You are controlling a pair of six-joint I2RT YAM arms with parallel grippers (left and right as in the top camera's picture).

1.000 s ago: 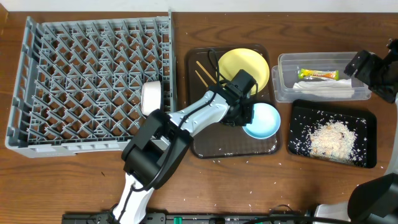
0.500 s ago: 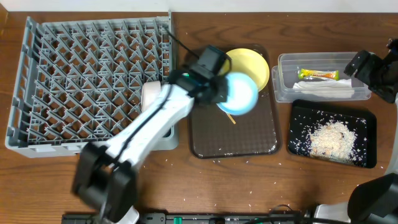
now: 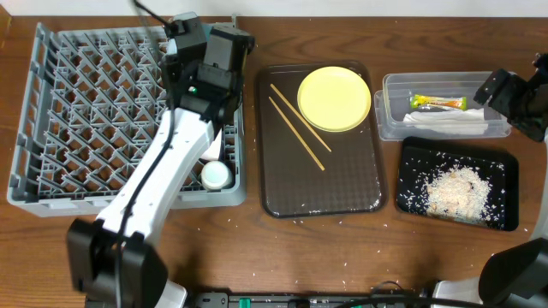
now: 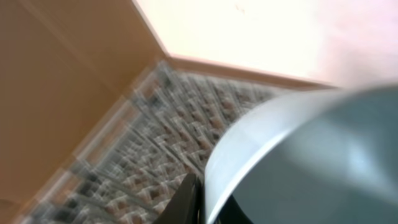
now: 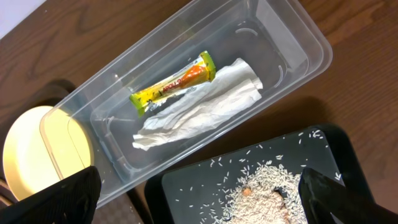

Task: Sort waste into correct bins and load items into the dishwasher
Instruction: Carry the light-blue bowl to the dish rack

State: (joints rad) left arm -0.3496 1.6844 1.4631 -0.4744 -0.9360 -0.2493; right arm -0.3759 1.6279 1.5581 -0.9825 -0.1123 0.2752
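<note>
My left gripper (image 3: 202, 41) is over the back right corner of the grey dish rack (image 3: 86, 111). It is shut on the rim of the light blue bowl (image 4: 298, 162), which fills the left wrist view above the blurred rack (image 4: 155, 143); the bowl is hidden in the overhead view. A small white cup (image 3: 214, 175) stands in the rack's front right corner. The yellow plate (image 3: 334, 98) and chopsticks (image 3: 296, 130) lie on the brown tray (image 3: 321, 192). My right gripper (image 3: 512, 92) (image 5: 199, 186) is open and empty above the clear tub (image 5: 292, 25) and black tray (image 5: 186, 186).
The clear tub (image 3: 392, 120) holds the foil sachet (image 5: 174, 84) and the white paper piece (image 5: 199, 112). The black tray (image 3: 505, 162) holds a heap of rice (image 3: 454, 188). Loose grains lie on the table near the brown tray's front edge (image 3: 295, 221).
My left arm lifted the blue bowl off the brown tray and swung it left and back over the rack. The chopsticks now show in full. The right arm has not moved.
</note>
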